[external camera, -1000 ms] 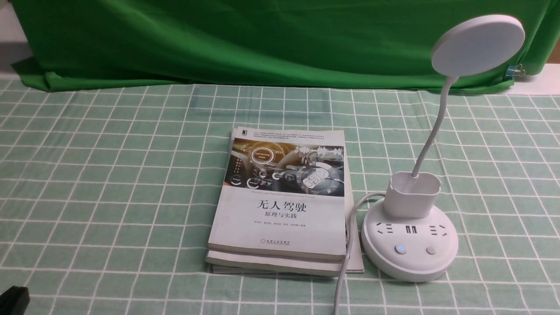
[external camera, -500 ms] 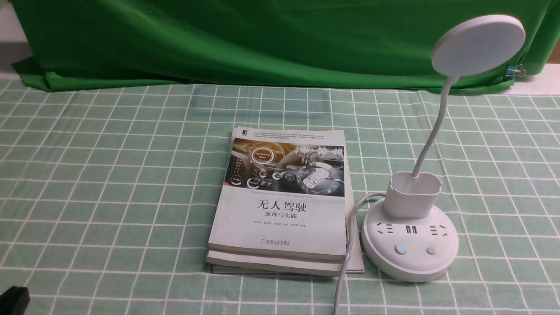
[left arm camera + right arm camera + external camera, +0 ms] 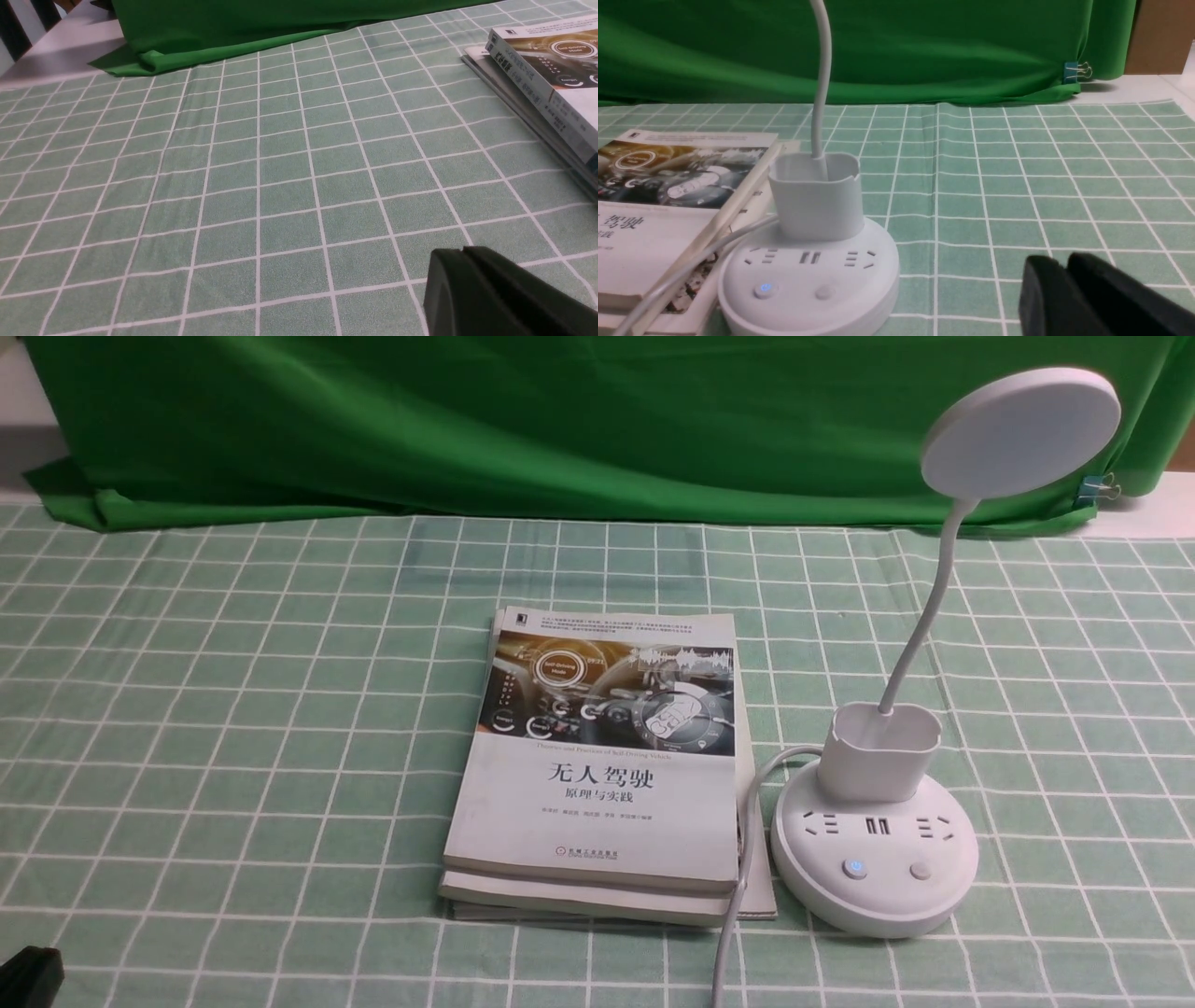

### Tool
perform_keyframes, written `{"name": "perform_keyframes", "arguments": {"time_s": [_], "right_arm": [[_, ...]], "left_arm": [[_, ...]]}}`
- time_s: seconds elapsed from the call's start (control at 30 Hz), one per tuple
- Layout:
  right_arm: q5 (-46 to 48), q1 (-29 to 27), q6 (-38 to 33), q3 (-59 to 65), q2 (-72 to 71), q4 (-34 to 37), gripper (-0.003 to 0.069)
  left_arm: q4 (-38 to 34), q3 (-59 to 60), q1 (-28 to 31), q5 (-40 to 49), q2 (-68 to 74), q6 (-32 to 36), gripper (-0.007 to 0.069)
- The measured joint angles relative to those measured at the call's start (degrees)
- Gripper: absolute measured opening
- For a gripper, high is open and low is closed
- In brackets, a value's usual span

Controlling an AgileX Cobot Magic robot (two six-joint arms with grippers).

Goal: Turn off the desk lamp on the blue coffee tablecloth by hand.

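1. Across the last second I see almost nothing change in the front view: the lamp point(image 3: 875, 831), the books point(image 3: 597, 775) and the cloth point(image 3: 233, 709) sit exactly where they were, and the black corner of my left gripper point(image 3: 28, 975) sits just as still at the frame's edge.
2. The lamp stands on the cloth just to the right of the books, its cord point(image 3: 738, 896) running along their right edge toward me.
3. On the base, the left button point(image 3: 854, 868) glows blue and the right button point(image 3: 921, 870) is dark. I cannot tell from the disc head point(image 3: 1020, 432) whether the light is on, since I see only its back.
4. In the right wrist view, my right gripper point(image 3: 1064, 289) is low over the cloth, near the base point(image 3: 808, 275) but clear of it, fingers slightly apart and opening, with only a narrow gap between them.
5. In the left wrist view, the left gripper point(image 3: 462, 284) is pressed together, holding nothing, well apart from the lamp.
6. My judgement: the task is not yet started. The right arm is the one placed to press, and the lit button looks the likely target.
7. The risk I see is the nearly closed tip nudging the light base or hitting the wrong button.
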Motion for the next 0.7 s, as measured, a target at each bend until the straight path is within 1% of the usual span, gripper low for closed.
{"name": "perform_keyframes", "arguments": {"time_s": [0.7], "right_arm": [[0.0,0.0,0.0,0.0,0.0,0.0,0.0105]], "left_arm": [[0.0,0.0,0.0,0.0,0.0,0.0,0.0]]}}
